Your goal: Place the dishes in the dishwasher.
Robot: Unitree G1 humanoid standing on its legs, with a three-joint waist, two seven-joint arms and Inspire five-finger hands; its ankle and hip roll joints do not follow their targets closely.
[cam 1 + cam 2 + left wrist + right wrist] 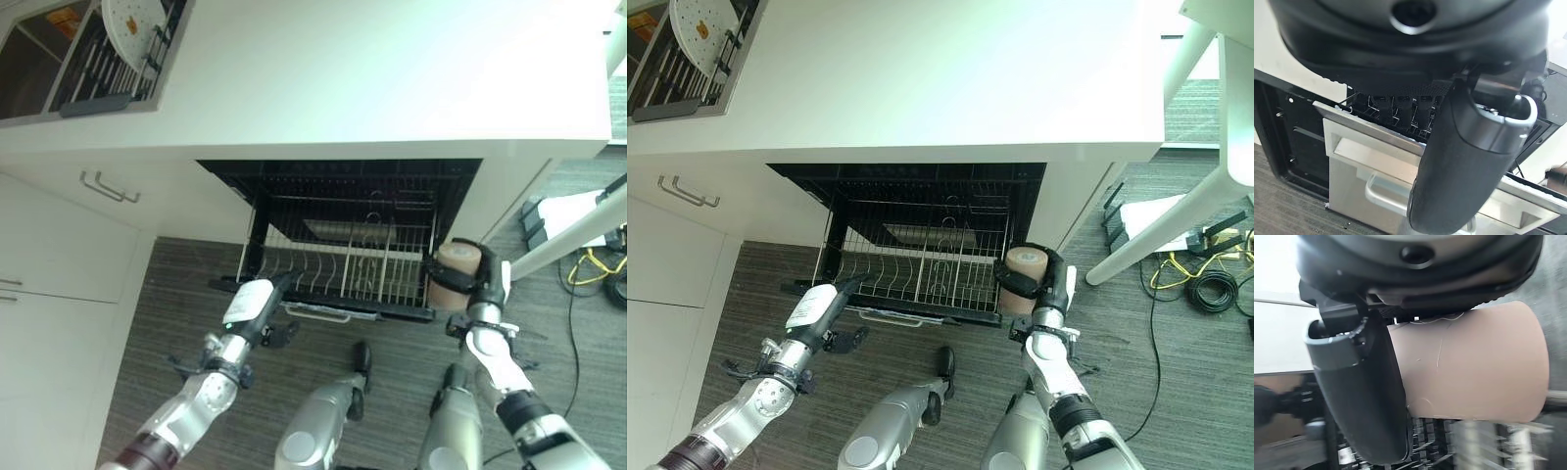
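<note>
The dishwasher (343, 196) sits open under the white bench (392, 69), with its wire lower rack (343, 269) drawn out over the dark wood-grain floor (176, 323).

Right hand (1043, 284): fingers and thumb are curled round a tan cylindrical cup (1024, 279), which it holds upside down at the right-hand end of the rack, just beside the rack's wire side. In the right wrist view the thumb lies across the cup wall (1474, 367) and the rack wires show past it.

Left hand (257, 302): positioned at the front left corner of the rack. In the left wrist view the fingertips (1400, 107) reach over the rack's front edge, above a light grey front panel with a bar handle (1386, 193). The fingers do not grip the rack.

On the bench, at the far left, a white speckled round plate (132, 24) stands on edge in a dark wire drying rack (108, 69).

White cabinet fronts with metal bar handles (110, 186) stand to the left of the dishwasher.
</note>
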